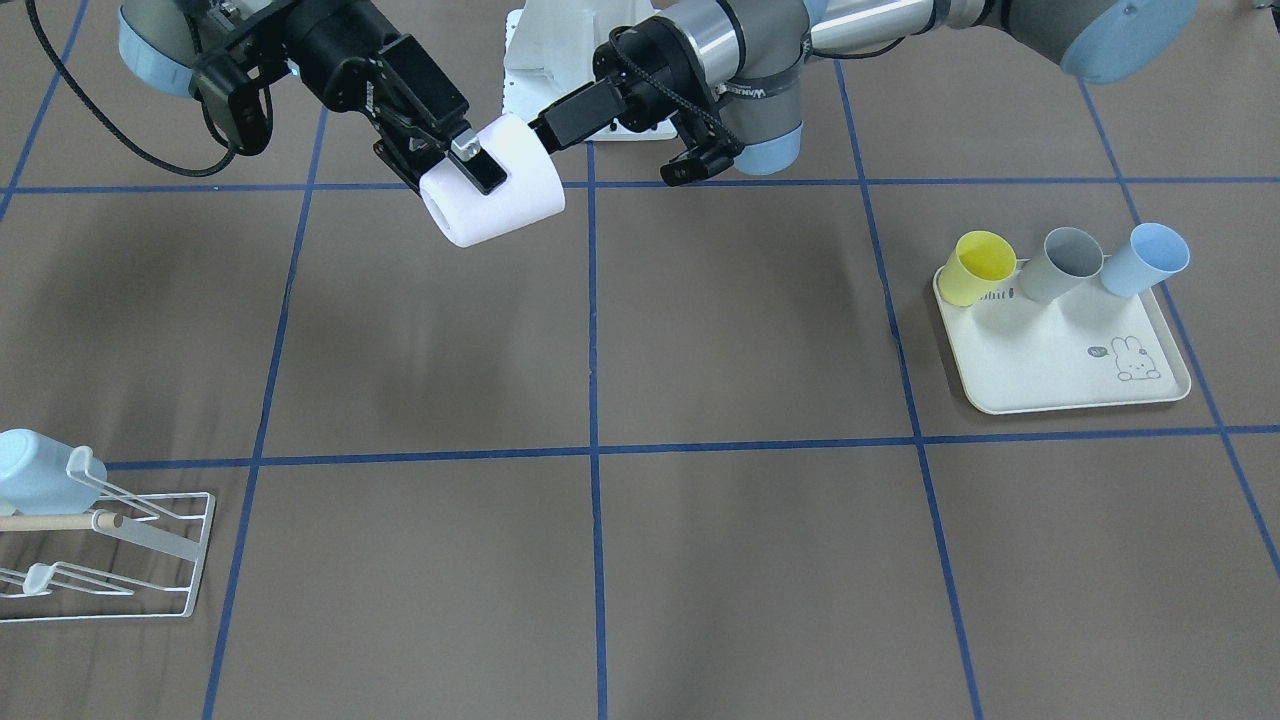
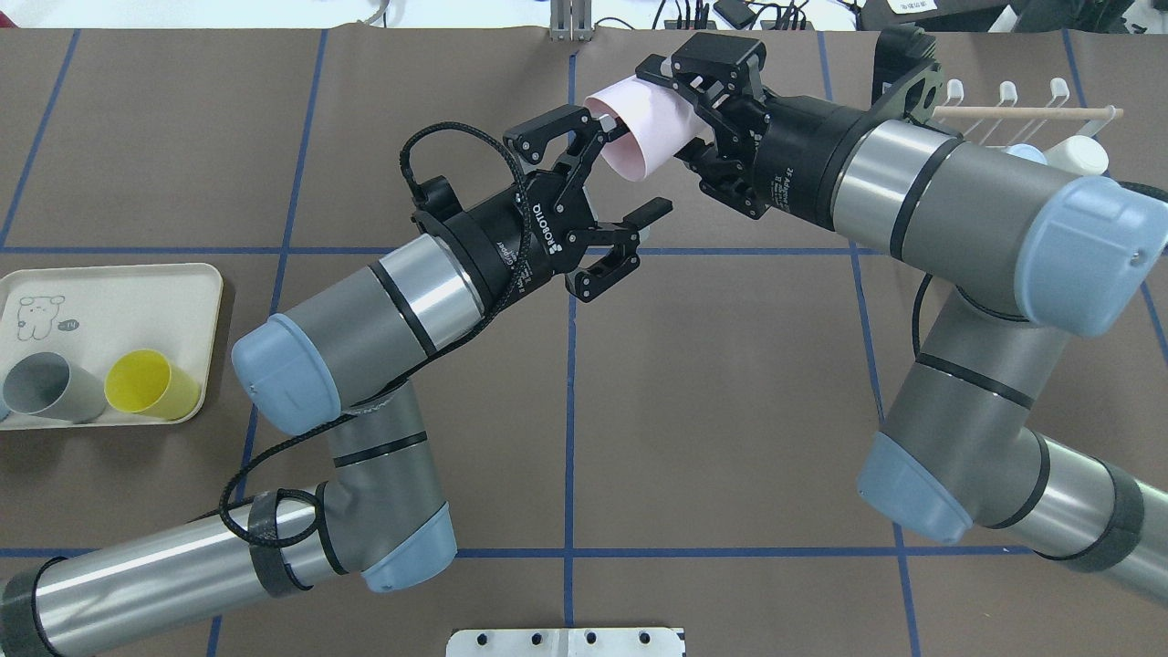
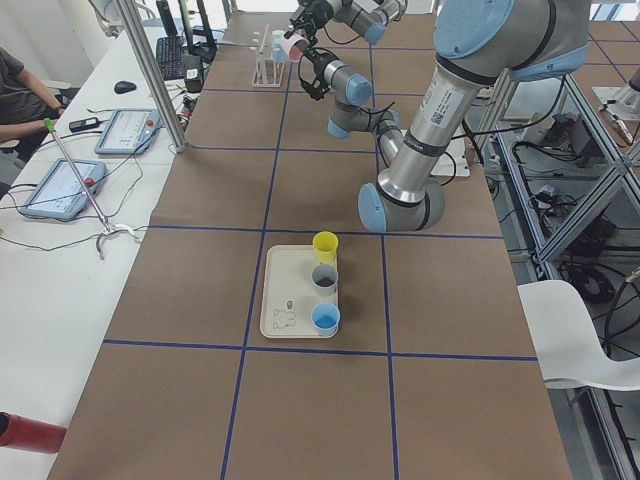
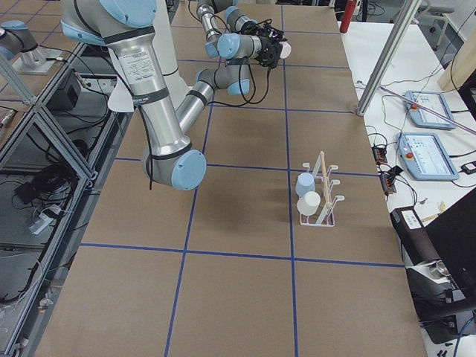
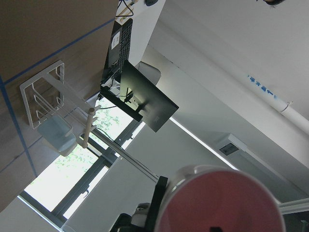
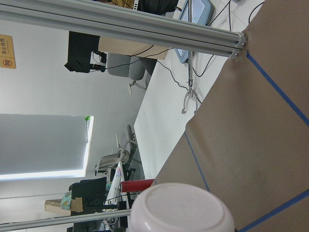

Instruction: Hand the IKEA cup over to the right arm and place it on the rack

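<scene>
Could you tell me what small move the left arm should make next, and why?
Probably draw the left hand straight back from the pale pink plastic cup. Its fingers are spread open, one tip close to the cup's mouth, while the right hand is clamped on the cup's body. Clearing it should let the right arm carry the cup to the white wire rack.

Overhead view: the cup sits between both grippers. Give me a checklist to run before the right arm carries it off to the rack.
1. The right gripper is shut on the cup: ok.
2. The left gripper is open: ok, its jaws are spread wide.
3. The left gripper is clear of the cup: cannot tell; one finger sits at the cup's rim.
4. The rack has a free prong: ok, bare capped tips show beside the light blue cup.
</scene>
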`<action>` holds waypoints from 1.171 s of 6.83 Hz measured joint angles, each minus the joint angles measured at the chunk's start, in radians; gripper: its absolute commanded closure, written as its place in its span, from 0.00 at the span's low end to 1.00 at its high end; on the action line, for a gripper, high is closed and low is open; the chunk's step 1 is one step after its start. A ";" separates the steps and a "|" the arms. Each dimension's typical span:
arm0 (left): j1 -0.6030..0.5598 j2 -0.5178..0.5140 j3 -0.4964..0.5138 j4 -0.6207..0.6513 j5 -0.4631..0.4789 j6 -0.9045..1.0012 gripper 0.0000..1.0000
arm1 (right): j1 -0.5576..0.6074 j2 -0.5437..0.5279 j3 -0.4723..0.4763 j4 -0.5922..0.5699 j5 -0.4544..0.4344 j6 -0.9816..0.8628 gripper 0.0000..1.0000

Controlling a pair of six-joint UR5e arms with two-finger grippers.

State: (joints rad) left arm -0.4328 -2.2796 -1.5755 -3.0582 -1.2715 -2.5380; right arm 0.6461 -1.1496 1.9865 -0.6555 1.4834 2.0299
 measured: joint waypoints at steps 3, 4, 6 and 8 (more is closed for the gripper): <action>-0.006 0.002 -0.001 -0.003 -0.001 0.012 0.00 | 0.073 -0.012 -0.007 -0.004 0.000 -0.002 1.00; -0.009 0.003 -0.003 -0.002 -0.002 0.048 0.00 | 0.114 -0.023 -0.027 -0.009 -0.001 -0.022 1.00; -0.034 0.023 -0.006 0.003 -0.024 0.193 0.00 | 0.193 -0.078 -0.066 -0.027 -0.002 -0.196 1.00; -0.101 0.075 -0.010 0.042 -0.123 0.362 0.00 | 0.232 -0.131 -0.072 -0.135 -0.052 -0.439 1.00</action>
State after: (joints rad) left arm -0.5339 -2.2049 -1.5856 -3.0164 -1.3941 -2.1756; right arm 0.8779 -1.2804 1.9149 -0.7901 1.4310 1.5913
